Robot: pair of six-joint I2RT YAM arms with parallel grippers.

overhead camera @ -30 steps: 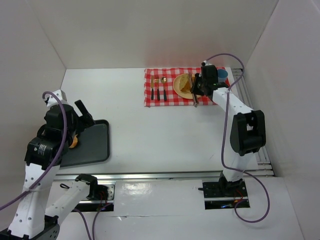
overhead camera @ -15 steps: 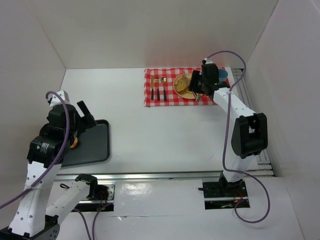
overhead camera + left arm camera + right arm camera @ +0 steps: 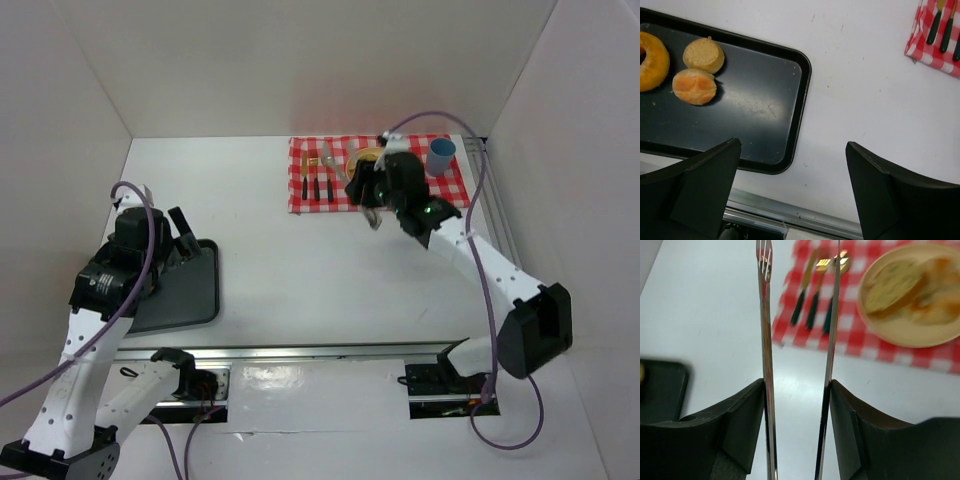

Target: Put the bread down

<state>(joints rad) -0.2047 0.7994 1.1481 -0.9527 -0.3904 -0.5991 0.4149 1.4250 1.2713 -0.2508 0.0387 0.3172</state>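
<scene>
Since the task is to set bread down, we start with the bread (image 3: 890, 285) itself. At least two toasted pieces, blurred in the right wrist view, lie on the yellow plate (image 3: 900, 340). Seen from above with the arm bases at six o'clock, the plate sits on a red checked cloth (image 3: 875, 352) at about one o'clock on the white worktop (image 3: 300, 260).

More bread (image 3: 703, 55), two golden rounds, waits on the black tray (image 3: 765, 115) at about eight o'clock, beside an orange ring-shaped pastry (image 3: 650, 60). From this we judge the tray to be the supply and the plate the goal.

Green-handled cutlery (image 3: 812, 305) lies in a row on the cloth at the plate's nine o'clock. A blue cup (image 3: 441, 152) stands at the plate's three o'clock.

The right gripper (image 3: 796, 385) hangs near the cloth's six-o'clock edge, its jaws clamped on a pair of metal tongs (image 3: 765, 365), probably so the food is not touched directly. The tong blades stand apart with nothing between them.

The left gripper (image 3: 792, 145) hovers by the tray, its jaws wide apart and empty, clear of the bread there.
</scene>
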